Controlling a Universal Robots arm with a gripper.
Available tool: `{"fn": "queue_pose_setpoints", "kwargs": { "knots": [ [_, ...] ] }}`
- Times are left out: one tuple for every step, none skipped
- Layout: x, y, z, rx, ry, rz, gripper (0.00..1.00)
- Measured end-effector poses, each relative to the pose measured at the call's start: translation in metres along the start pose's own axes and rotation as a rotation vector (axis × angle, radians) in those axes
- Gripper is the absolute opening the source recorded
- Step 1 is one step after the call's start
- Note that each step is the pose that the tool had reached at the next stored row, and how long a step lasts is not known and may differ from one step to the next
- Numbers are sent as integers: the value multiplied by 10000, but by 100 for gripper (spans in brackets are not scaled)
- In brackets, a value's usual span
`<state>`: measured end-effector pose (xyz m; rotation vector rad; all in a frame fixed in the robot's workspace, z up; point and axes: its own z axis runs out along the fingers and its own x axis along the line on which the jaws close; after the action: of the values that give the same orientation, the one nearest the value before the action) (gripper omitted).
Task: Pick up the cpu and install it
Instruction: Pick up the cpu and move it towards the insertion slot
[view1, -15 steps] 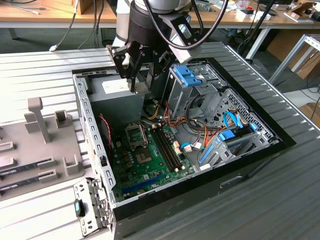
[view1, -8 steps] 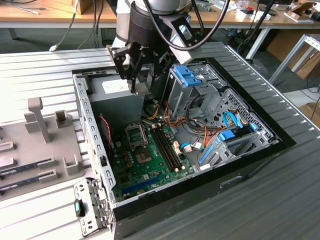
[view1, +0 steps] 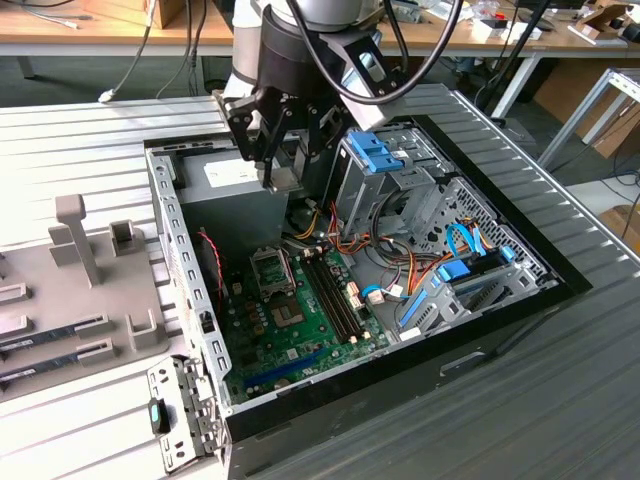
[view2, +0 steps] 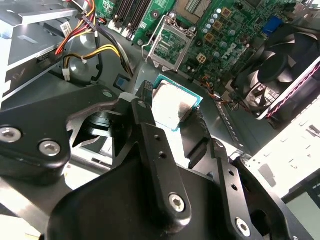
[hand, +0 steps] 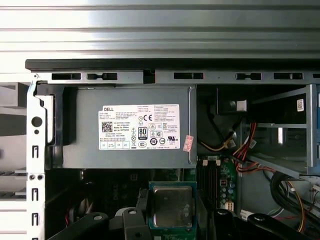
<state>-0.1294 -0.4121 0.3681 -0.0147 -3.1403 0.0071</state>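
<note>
- The black two-finger gripper (view2: 171, 107) pinches the small flat square cpu (hand: 172, 205), silver-grey top and green edge, by opposite sides.
- It hangs above the open grey metal computer case (view1: 165, 230).

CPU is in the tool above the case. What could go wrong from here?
1. The tool pinches the CPU only by its edges, so it might slip or twist on the way down.
2. The open socket leaves little margin; landing tilted or off-centre could damage its contacts.
3. The wire bundle lies right beside the socket and may snag the tool.
</note>
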Motion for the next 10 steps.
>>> {"fn": "queue_pose_setpoints", "kwargs": {
  "knots": [
    [0,-3,1,0,0,0,47],
    [0,-6,1,1,0,-1,47],
    [0,-9,2,2,1,0,47],
    [0,-13,2,2,1,0,47],
    [0,-16,3,2,1,0,47],
    [0,-20,4,2,0,0,47],
    [0,-22,4,4,1,0,47],
    [0,-24,5,5,1,0,47],
    [0,-28,7,7,0,0,47],
    [0,-32,8,10,1,0,47]
  ]
}}
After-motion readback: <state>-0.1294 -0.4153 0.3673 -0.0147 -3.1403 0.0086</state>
